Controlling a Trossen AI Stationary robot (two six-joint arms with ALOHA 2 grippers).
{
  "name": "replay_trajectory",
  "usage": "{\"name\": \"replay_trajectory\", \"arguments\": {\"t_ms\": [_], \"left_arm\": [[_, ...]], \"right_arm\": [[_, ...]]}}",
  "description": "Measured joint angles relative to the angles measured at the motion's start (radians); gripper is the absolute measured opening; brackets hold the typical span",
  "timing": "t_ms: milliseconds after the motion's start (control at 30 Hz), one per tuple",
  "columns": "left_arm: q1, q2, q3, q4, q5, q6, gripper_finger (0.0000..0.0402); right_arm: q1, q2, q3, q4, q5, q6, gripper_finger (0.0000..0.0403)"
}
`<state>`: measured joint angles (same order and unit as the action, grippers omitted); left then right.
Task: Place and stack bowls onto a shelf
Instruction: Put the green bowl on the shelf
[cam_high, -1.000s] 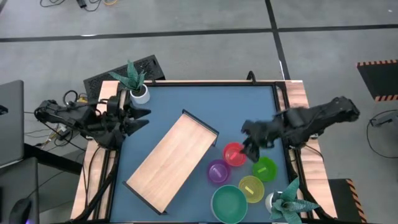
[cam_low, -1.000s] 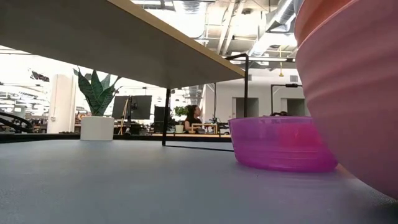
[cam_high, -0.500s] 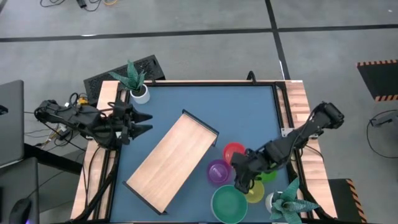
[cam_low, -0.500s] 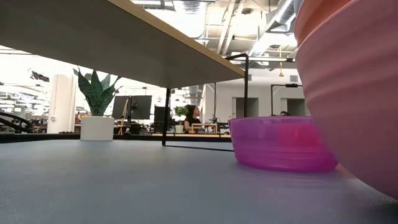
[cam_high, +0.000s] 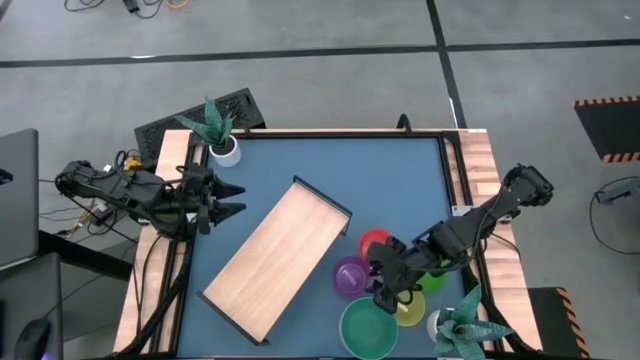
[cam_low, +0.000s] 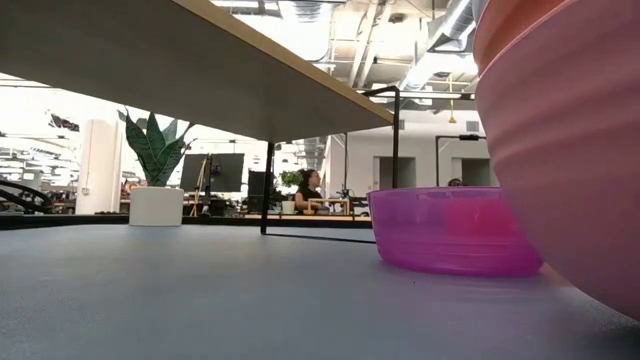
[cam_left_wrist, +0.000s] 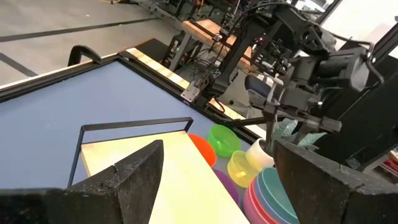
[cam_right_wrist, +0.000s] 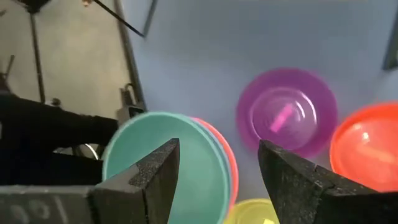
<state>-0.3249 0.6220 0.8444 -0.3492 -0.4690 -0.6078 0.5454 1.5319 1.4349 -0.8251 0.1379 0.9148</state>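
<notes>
The shelf (cam_high: 275, 258), a light-wood board with dark end brackets, lies slantwise mid-table. Near the right near corner stand a red bowl (cam_high: 374, 244), a purple bowl (cam_high: 349, 277), a yellow bowl (cam_high: 407, 308), a lime bowl (cam_high: 432, 275) partly under the right arm, and a large teal bowl (cam_high: 367, 328) nested in a pink one (cam_right_wrist: 227, 163). My right gripper (cam_high: 385, 287) hovers open over the gap between the purple, yellow and teal bowls (cam_right_wrist: 161, 168). My left gripper (cam_high: 228, 200) waits open at the table's left edge, pointing toward the shelf (cam_left_wrist: 143, 155).
A white pot with a spiky plant (cam_high: 222, 138) stands at the far left corner, another (cam_high: 460, 325) at the near right corner beside the yellow bowl. Wooden side rails (cam_high: 480, 160) flank the blue tabletop. Bare table lies beyond the shelf's far end (cam_high: 390, 170).
My right gripper has swung from above the red bowl toward the near edge and slightly left, and has come down over the gap between the purple, yellow and teal bowls. Most of that travel fell in the first half second. The bowls and shelf have stayed put.
</notes>
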Motion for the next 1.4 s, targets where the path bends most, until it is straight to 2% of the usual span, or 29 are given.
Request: {"name": "replay_trajectory", "arguments": {"t_ms": [233, 433, 600, 1167, 1267, 1400], "left_arm": [[0.0, 0.0, 0.0, -0.004, 0.0, -0.009, 0.0287], [0.0, 0.0, 0.0, -0.007, -0.001, -0.017, 0.0286], [0.0, 0.0, 0.0, -0.021, -0.007, -0.03, 0.0286], [0.0, 0.042, -0.001, -0.066, -0.004, -0.048, 0.0286], [0.0, 0.048, -0.001, -0.066, 0.002, -0.048, 0.0286], [0.0, 0.053, -0.001, -0.065, 0.012, -0.048, 0.0286]], "right_arm": [[0.002, 0.117, 0.162, -0.217, -0.001, -0.107, 0.0245], [0.047, 0.199, 0.207, -0.291, -0.002, -0.179, 0.0245], [0.079, 0.232, 0.205, -0.297, -0.003, -0.194, 0.0245], [0.081, 0.373, 0.202, -0.225, -0.026, -0.212, 0.0244], [0.08, 0.374, 0.202, -0.223, -0.03, -0.207, 0.0233], [0.073, 0.371, 0.203, -0.221, -0.029, -0.183, 0.0194]]}}
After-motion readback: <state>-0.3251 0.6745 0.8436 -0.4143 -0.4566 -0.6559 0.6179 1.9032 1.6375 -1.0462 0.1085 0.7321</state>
